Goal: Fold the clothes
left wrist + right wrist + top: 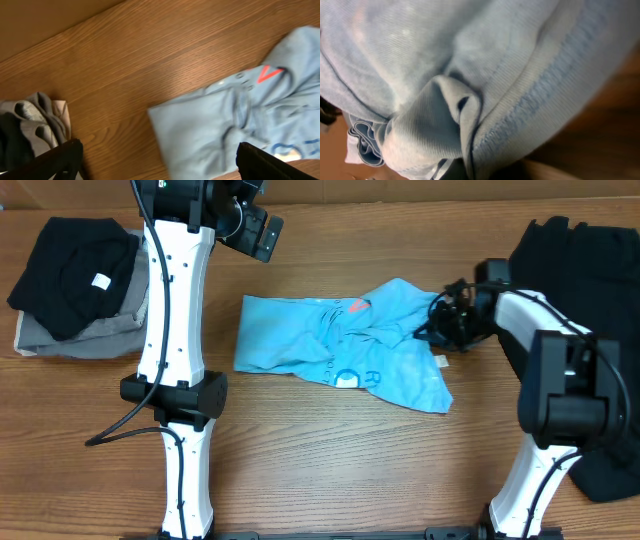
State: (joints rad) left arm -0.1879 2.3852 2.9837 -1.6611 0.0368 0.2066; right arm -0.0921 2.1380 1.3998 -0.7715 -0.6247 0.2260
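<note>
The light blue T-shirt (340,345) lies crumpled in the middle of the wooden table, with coral-red and white lettering showing. My right gripper (437,323) is at its upper right edge, shut on a bunch of the fabric. The bunched cloth (470,75) fills the right wrist view and hides the fingers. My left gripper (255,225) is raised above the table behind the shirt's left end, open and empty. In the left wrist view its fingers (160,167) are spread wide over the shirt's left edge (225,125). A small white tag (441,361) lies by the shirt's right edge.
A stack of black and grey folded clothes (75,280) sits at the far left and also shows in the left wrist view (30,125). A pile of black clothes (590,250) lies at the far right. A brown wall runs along the table's back edge.
</note>
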